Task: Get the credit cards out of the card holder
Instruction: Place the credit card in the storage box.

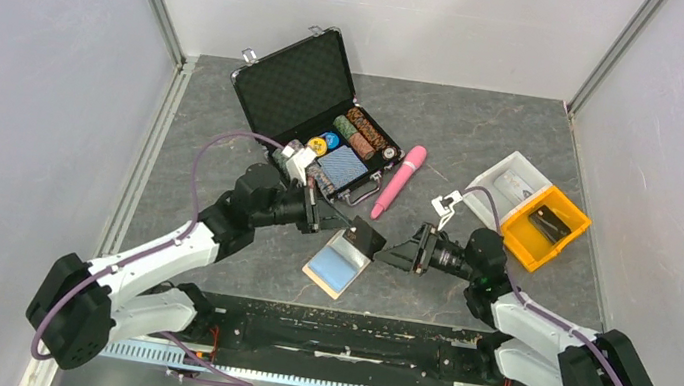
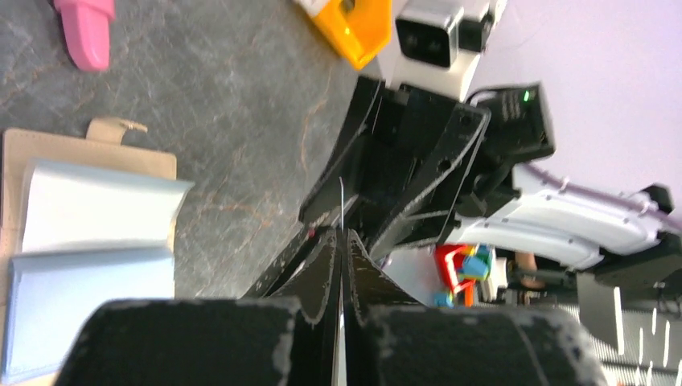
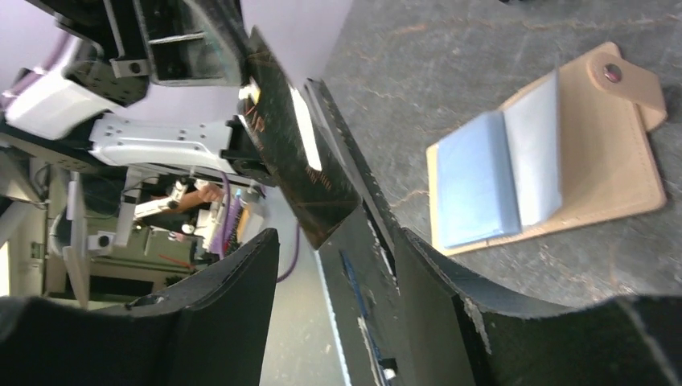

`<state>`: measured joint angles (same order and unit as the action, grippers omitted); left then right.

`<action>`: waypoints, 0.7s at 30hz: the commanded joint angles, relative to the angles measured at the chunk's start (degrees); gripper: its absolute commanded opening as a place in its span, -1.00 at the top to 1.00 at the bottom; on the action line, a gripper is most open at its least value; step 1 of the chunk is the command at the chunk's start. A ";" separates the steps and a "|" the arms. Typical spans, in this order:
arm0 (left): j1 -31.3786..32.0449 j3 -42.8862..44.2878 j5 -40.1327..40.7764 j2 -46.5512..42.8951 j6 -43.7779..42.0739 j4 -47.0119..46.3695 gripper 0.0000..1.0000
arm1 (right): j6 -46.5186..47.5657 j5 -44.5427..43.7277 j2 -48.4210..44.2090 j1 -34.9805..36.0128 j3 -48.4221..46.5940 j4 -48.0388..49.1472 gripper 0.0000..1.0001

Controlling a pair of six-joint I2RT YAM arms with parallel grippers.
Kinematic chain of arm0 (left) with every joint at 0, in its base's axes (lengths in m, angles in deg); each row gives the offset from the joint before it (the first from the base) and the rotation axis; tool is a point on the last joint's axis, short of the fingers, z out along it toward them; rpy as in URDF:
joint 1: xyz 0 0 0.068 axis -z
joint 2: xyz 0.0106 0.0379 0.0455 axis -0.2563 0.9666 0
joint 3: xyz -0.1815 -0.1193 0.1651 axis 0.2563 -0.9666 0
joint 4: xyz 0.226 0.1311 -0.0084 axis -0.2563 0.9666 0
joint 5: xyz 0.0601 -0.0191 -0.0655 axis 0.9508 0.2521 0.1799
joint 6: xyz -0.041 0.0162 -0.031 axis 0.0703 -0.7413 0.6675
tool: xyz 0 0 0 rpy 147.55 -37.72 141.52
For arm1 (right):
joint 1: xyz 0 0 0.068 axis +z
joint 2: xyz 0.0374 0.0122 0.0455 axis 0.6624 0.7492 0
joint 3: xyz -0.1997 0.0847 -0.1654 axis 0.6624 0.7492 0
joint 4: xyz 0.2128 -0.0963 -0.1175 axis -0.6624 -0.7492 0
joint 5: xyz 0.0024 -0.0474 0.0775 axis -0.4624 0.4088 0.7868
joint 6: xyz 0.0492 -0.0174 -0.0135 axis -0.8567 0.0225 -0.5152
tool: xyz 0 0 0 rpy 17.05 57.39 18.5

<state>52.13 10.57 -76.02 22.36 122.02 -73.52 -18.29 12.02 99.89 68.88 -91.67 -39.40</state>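
Right wrist view: thin, glossy, dark credit card [image 3: 281,153] sits between part-open right gripper [image 3: 334,241] jaws (left gripper [image 2: 342,237] pinches it tight).

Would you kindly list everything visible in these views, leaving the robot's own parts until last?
card holder: one, tan, lying flat between the arms
light blue cards: two showing, in the holder
dark card: one, gripped in left tool
case: one, black, open, far side, left of centre
poker chips: several stacks, mixed colours, inside case
blue patterned pack: one, inside case
pink stick: one, right of case
bin: one, orange, far right
tray: one, white, beside bin
left tool: black, shut on dark card
right tool: black, open, facing the card
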 commanded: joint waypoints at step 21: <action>-0.28 -6.38 6.54 -2.38 14.13 -18.60 0.95 | -19.04 -7.09 5.07 -0.10 2.39 29.73 0.51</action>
<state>52.04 5.46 -69.86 20.88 133.32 -87.92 -38.24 6.51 104.56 68.83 -86.87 -10.94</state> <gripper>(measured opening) 0.031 0.279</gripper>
